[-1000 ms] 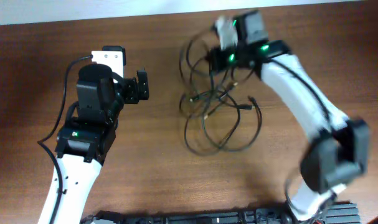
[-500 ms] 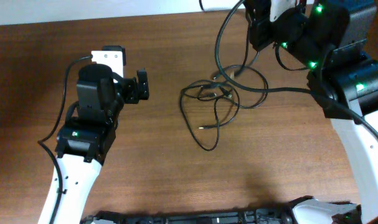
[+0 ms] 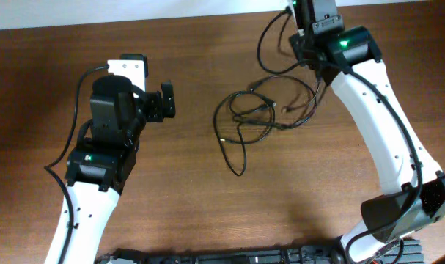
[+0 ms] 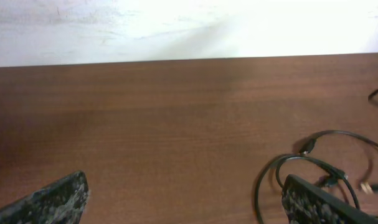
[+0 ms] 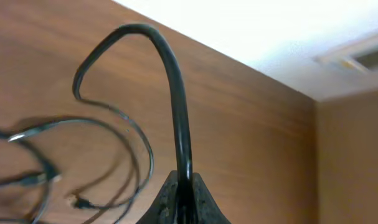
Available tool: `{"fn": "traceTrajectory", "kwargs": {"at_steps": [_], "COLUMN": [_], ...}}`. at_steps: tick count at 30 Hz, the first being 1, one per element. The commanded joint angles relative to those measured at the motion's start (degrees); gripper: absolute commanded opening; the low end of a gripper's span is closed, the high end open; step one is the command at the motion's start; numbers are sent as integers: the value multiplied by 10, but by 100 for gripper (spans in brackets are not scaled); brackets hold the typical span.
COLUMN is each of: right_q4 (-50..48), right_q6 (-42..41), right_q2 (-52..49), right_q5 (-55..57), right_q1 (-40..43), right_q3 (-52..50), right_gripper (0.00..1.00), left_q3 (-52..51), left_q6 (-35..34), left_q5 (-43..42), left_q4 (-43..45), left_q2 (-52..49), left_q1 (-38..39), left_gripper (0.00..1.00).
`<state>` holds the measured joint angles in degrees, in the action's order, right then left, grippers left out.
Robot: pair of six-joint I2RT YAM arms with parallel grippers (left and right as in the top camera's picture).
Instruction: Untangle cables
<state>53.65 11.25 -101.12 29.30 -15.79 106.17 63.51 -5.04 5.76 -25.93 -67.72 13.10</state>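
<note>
The cables point(image 3: 260, 108) lie as a loose black tangle on the brown table, right of centre. One strand point(image 3: 260, 45) loops up from the tangle to my right gripper point(image 3: 303, 40) near the table's far edge. In the right wrist view this gripper point(image 5: 184, 190) is shut on that black cable point(image 5: 174, 74), which arches upward from between the fingers and drops to the loops on the left. My left gripper point(image 3: 166, 101) hovers left of the tangle, apart from it. It point(image 4: 185, 205) stands open with nothing between the fingers, and cable loops point(image 4: 338, 132) lie past its right finger point(image 4: 313, 202).
The table's far edge meets a white wall point(image 3: 134, 18). A black wire point(image 3: 79, 88) runs along my left arm. My right arm's base point(image 3: 398, 213) sits at the lower right, and a dark equipment strip point(image 3: 229, 257) lines the front edge.
My right arm lifted high with the cable, then settled near the far edge. The tangle was drawn out and lies smaller and looser. The left arm has not moved.
</note>
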Motion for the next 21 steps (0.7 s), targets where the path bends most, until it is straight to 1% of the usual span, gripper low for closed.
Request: {"fn": "traceTrajectory", "kwargs": {"at_steps": [1, 3, 5, 6, 7, 8, 9, 10, 11, 12, 13, 14, 15, 17, 21], "right_q4": [-9, -12, -41, -51, -55, -64, -68, -68, -68, -68, -67, -68, -68, -65, -63], "right_q6": [-58, -61, -90, -97, -105, -107, -107, -107, -107, -107, -107, -107, -107, -107, -107], "right_q2": [-2, -2, -2, -2, -2, -2, -2, -2, -2, -2, -2, -2, -2, -2, -2], "right_q5": [70, 66, -28, -69, -88, -147, -205, -246, -285, -308, -337, -373, -383, -384, -393], "right_q1": [16, 16, 24, 28, 30, 38, 47, 56, 68, 77, 87, 95, 96, 96, 96], "right_q3": [2, 2, 2, 2, 2, 2, 2, 2, 2, 2, 2, 2, 2, 2, 2], "right_gripper": [4, 4, 4, 4, 4, 4, 4, 4, 4, 4, 4, 4, 4, 4, 4], "left_q3": [4, 4, 4, 4, 4, 4, 3, 3, 3, 3, 3, 3, 3, 3, 3], "left_q6": [-5, -5, -5, -6, -5, 45, 125, 179, 247, 297, 404, 502, 528, 536, 579], "left_q5": [-6, -6, -5, -18, -56, -155, -263, -327, -372, -398, -472, -514, -514, -514, -510], "left_q4": [1, 1, 1, -7, -15, -8, -9, -8, -7, -7, -7, -4, 8, 56, 70], "left_q2": [5, 5, 5, 5, 5, -10, -38, -73, -120, -160, -209, -253, -276, -302, -316], "left_q1": [-2, -2, -2, -1, -2, -1, -1, -1, 3, 11, 26, 49, 65, 100, 149], "left_gripper": [99, 99, 99, 99, 99, 99, 99, 99, 99, 99, 99, 99, 99, 99, 99]}}
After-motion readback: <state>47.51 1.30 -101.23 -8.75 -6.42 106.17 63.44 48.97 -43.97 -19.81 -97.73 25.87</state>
